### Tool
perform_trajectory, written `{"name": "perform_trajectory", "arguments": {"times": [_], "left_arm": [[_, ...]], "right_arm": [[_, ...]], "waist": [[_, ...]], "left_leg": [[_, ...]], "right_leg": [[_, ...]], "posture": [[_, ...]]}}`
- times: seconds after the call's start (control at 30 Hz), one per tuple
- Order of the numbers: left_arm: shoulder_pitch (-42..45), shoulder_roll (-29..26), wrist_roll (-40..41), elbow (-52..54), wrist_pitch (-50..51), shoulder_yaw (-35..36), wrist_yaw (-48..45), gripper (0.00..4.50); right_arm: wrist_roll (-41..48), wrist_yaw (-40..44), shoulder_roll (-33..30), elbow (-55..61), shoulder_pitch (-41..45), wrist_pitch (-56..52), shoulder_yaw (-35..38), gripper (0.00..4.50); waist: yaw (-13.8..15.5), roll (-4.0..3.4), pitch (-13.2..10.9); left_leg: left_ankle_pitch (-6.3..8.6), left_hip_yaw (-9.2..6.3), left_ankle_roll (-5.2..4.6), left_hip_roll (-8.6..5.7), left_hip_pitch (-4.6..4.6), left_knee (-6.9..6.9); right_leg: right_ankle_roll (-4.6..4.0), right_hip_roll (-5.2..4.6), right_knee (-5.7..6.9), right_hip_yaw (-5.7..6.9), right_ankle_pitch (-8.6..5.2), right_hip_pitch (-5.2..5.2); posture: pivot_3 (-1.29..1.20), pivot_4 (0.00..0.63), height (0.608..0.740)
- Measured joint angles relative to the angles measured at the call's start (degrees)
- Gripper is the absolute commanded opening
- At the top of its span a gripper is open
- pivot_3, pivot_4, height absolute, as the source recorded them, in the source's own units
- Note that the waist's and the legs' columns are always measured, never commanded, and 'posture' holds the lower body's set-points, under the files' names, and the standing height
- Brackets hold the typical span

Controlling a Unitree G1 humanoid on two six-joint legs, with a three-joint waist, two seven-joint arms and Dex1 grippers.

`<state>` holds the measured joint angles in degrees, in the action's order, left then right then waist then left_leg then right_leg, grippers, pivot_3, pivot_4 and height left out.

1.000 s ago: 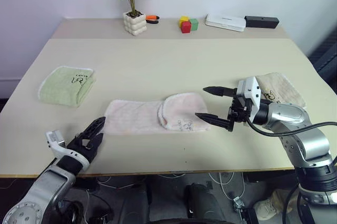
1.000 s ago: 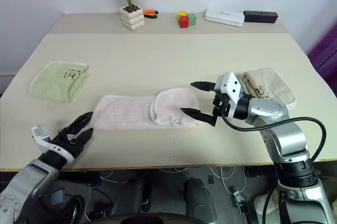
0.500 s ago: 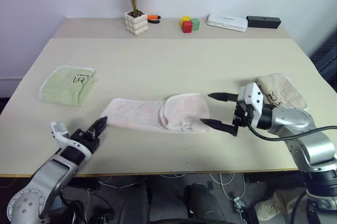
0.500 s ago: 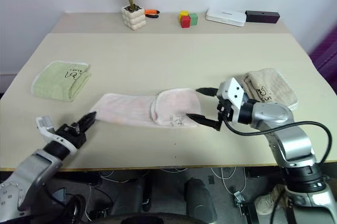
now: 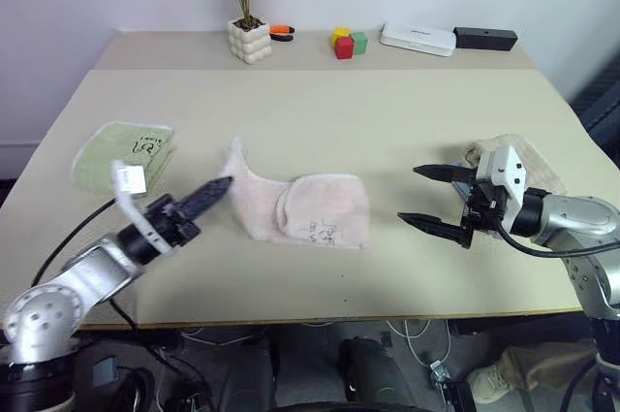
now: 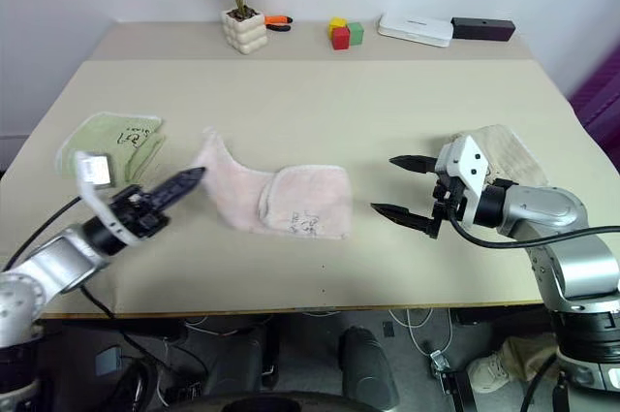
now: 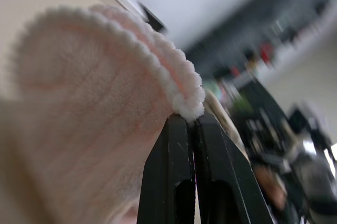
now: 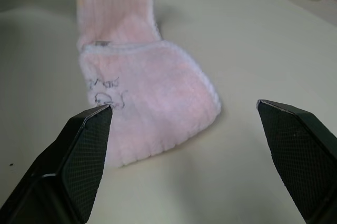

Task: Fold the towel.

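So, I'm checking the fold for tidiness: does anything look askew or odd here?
Yes. The pale pink terry towel lies unevenly: its right end is folded over, while its left corner sticks up off the beige table, pinched in the shut left claw. The fold is only half done.

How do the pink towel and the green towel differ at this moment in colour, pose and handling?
The pink towel is pale pink; the green towel is light green. The pink towel has its left end lifted off the table, pinched in the shut left gripper, while the green towel lies flat and untouched. The pink towel's right end is folded over itself; the green towel sits as a compact folded square. Both are terry cloths with a dark printed mark.
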<state>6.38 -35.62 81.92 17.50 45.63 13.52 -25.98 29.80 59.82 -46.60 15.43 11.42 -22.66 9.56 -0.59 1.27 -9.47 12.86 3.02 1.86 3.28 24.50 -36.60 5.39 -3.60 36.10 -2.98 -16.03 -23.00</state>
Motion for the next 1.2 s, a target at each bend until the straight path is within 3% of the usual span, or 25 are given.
{"name": "perform_trajectory", "arguments": {"times": [0.13,0.27,0.87,1.0,1.2], "left_arm": [[7.1,1.1,-10.4,-1.7,0.1,-9.0,-6.9,0.04],[11.1,4.0,-15.9,-3.8,0.5,-14.7,-11.8,0.04],[24.2,18.7,-39.8,-20.5,-4.2,-31.1,-26.6,0.04],[24.4,19.6,-43.4,-23.4,-5.0,-32.9,-29.8,1.29],[24.6,20.5,-45.5,-24.2,-4.9,-32.4,-31.5,4.44]], "right_arm": [[-0.5,-0.5,0.0,-0.1,-0.1,0.0,0.0,4.5],[-0.9,-1.2,-0.2,0.1,-1.6,0.0,0.8,4.5],[-0.5,-5.6,-1.5,6.4,-9.2,-1.8,7.5,4.5],[-0.3,-6.4,-1.5,7.2,-9.9,-2.1,8.0,4.5],[-0.3,-7.7,-1.5,8.4,-10.3,-2.4,8.1,4.5]], "waist": [[-0.1,0.0,0.0],[0.0,0.01,0.0],[0.0,0.03,0.0],[0.0,0.02,0.0],[0.0,0.02,0.0]], "left_leg": [[-0.01,0.0,-0.02,-0.08,-0.01,0.16],[-0.03,-0.1,-0.04,-0.07,-0.01,0.31],[-0.04,-0.35,-0.05,-0.16,-0.01,0.25],[-0.04,-0.41,-0.05,-0.16,-0.02,0.27],[-0.04,-0.43,-0.05,-0.16,-0.02,0.24]], "right_leg": [[0.02,0.03,-0.02,-0.01,0.0,-0.03],[0.14,0.15,0.03,0.0,-0.02,-0.1],[0.57,0.27,0.04,-0.01,0.03,-0.03],[0.57,0.29,0.06,-0.01,0.03,-0.03],[0.57,0.3,0.07,-0.01,0.03,-0.02]], "posture": [[0.0,0.15,0.74],[0.0,0.15,0.74],[0.0,0.15,0.74],[0.0,0.15,0.74],[0.0,0.15,0.74]]}}
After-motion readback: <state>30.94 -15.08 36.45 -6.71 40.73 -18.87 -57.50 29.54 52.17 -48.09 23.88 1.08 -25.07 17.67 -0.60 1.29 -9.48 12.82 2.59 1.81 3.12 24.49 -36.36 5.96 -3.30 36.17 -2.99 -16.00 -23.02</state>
